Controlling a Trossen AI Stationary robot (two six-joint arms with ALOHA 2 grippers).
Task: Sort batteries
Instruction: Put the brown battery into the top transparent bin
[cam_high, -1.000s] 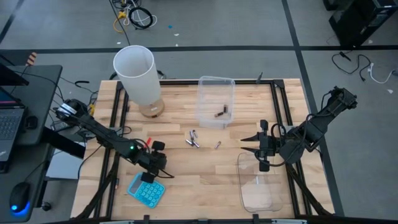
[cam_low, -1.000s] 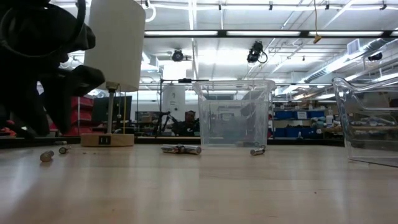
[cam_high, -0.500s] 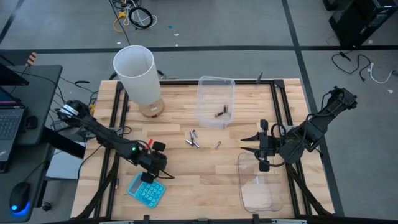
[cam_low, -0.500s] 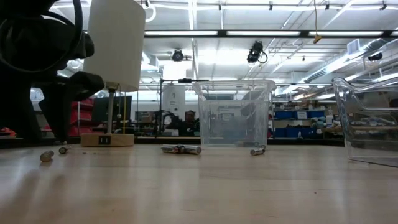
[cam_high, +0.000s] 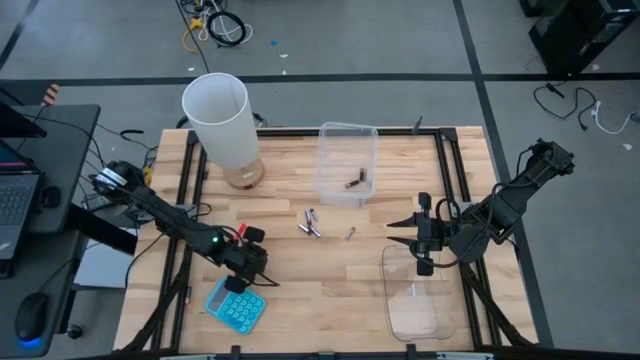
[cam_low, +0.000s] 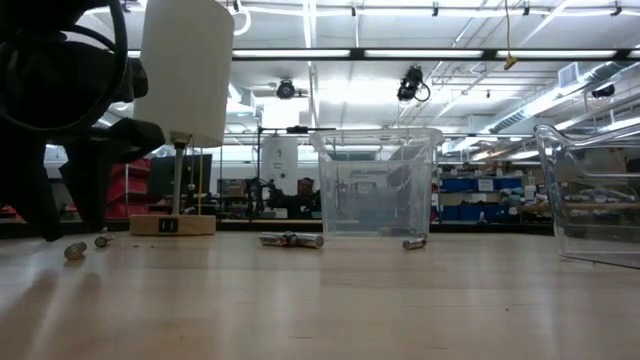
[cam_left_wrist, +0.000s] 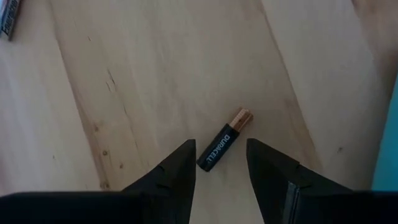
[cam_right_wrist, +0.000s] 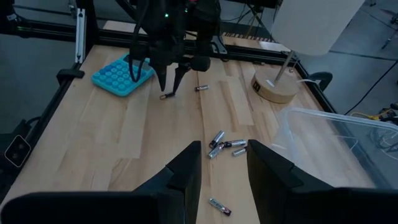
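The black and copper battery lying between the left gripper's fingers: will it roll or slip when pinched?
The battery is a smooth little cylinder lying on bare wood, so a nudge probably rolls it. The open left gripper straddles only its dark end, so it could pivot. It looks rigid, likely unharmed.

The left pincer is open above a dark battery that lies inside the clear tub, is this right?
Not quite. The left pincer is open above a dark battery, but the battery lies on the bare wooden table, as the left wrist view shows.
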